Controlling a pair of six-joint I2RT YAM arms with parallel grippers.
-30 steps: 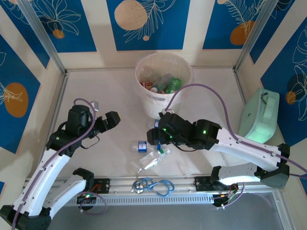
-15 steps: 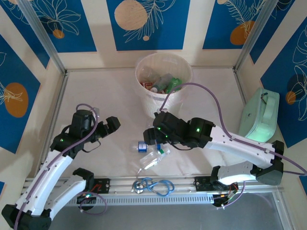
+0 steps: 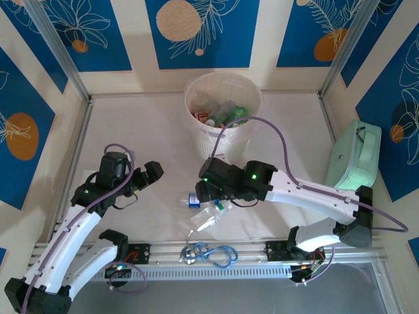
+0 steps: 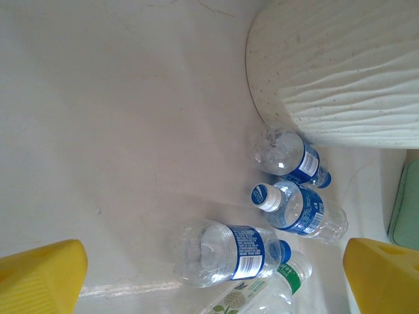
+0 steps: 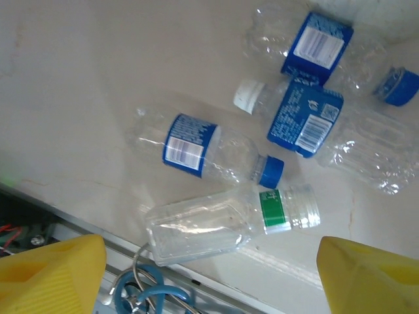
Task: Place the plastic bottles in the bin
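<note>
Plastic bottles (image 5: 209, 154): four, thin, clear and crinkled, blue- and green-labelled, lying flat at frame centre just before bin (image 3: 216, 140), awaiting pickup; more heaped inside. Bin: ribbed cream plastic, upper centre. Right gripper (image 5: 209, 275): jaws spread, empty, poised above the cluster, likely to straddle one. Left gripper (image 3: 152, 171): jaws wide apart, empty, at left.

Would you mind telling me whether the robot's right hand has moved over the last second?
Yes. In the top view the right hand has dropped a little, still in front of the tall cream-white ribbed plastic bin.
</note>
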